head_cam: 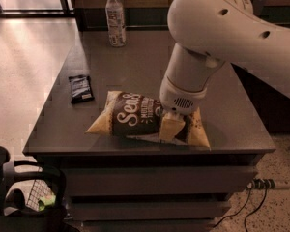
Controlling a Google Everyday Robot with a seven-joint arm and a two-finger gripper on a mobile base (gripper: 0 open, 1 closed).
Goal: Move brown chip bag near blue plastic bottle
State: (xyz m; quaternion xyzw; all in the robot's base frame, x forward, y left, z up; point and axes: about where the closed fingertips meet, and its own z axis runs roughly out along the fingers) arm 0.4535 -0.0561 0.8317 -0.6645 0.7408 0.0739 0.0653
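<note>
The brown chip bag (130,116), with yellow edges and a dark panel with white script, is near the front edge of the dark table (135,66). My gripper (171,127) comes down from the big white arm and is shut on the bag's right part. One pale finger (170,128) shows in front of the bag and the other is hidden behind it. The bag looks tilted and slightly raised at the gripped end. The blue plastic bottle (116,18), clear with a white cap, stands upright at the table's far left edge, well away from the bag.
A small flat black packet (81,88) lies on the table's left side. The white arm (232,28) covers the table's right half. A dark chair or cart (24,192) stands on the floor at lower left. Cables (261,187) hang at lower right.
</note>
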